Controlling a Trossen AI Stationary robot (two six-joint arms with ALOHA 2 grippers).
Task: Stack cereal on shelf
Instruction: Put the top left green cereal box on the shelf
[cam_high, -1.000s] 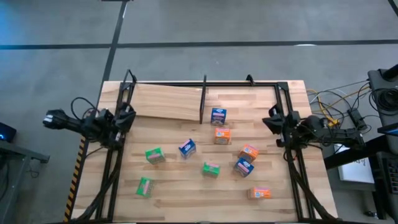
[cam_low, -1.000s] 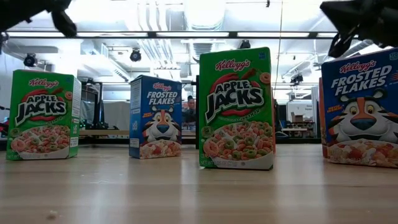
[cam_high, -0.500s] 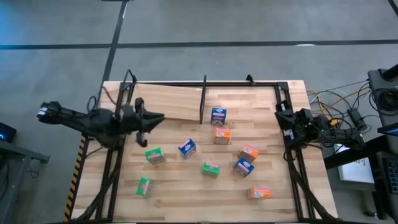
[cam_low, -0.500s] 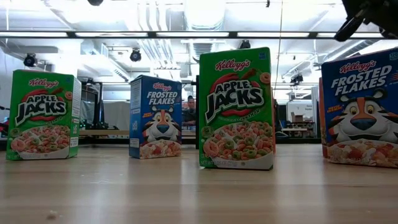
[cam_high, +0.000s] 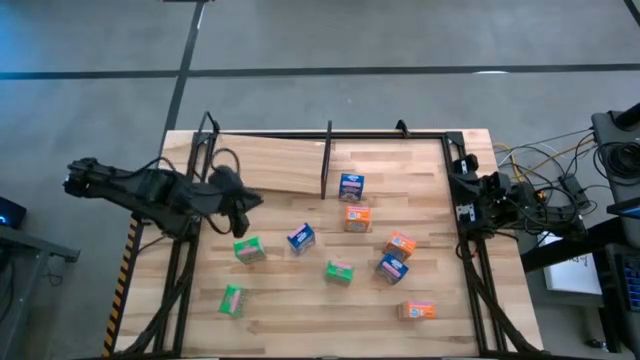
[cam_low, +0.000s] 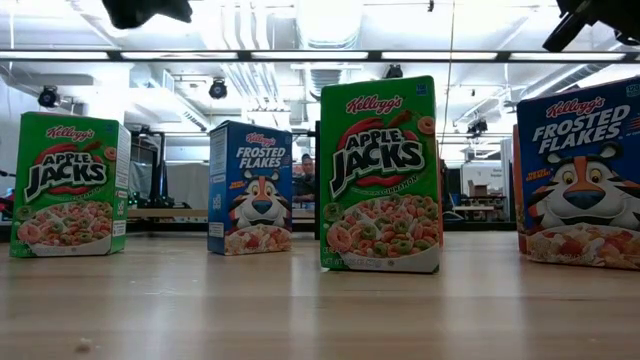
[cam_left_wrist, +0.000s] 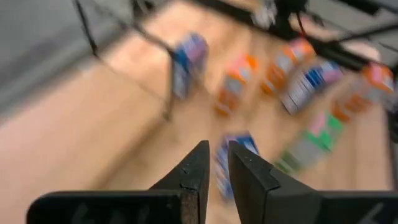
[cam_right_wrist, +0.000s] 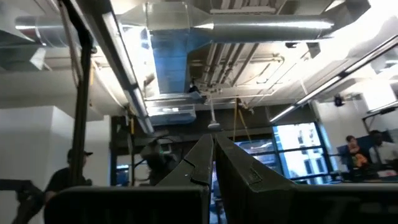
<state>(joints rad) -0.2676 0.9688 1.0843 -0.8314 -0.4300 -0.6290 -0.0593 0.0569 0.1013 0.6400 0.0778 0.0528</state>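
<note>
Nine small cereal boxes stand scattered on the wooden table: green ones, blue ones, orange ones. The shelf, a light plank panel in a black frame with an upright divider rod, lies at the table's far side. My left gripper hovers above the table between the shelf and the nearest green box, empty, its fingers a narrow gap apart. My right gripper is shut and empty at the table's right edge, pointing up at the ceiling.
Black frame rails run along the table's left and right sides. Cables and equipment lie beyond the right edge. In the low view the boxes stand upright on their bases. People show in the room behind.
My left gripper has swung out from the table's left edge toward the right, over the table, and is still high up, just short of the nearest green box. My right gripper has drawn back toward the table's right edge. No box has moved.
</note>
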